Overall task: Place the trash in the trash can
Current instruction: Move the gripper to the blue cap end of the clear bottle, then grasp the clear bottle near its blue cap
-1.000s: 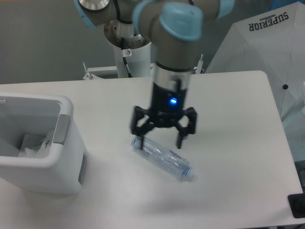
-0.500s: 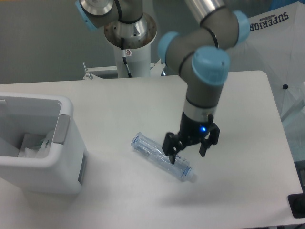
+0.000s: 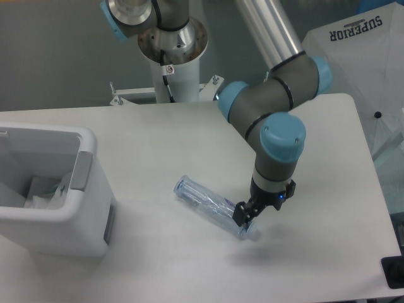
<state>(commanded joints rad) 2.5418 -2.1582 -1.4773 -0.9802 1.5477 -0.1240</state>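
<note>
The gripper (image 3: 247, 218) reaches the cap end of the bottle (image 3: 213, 206); I cannot tell its finger opening. Next it must close firmly, then carry it to the trash can (image 3: 85, 165).

White table (image 3: 158, 132); white umbrella (image 3: 353, 57) w/ "SUPERIOR" print at back right; small black thing (image 3: 392, 273) at table's right edge.
</note>
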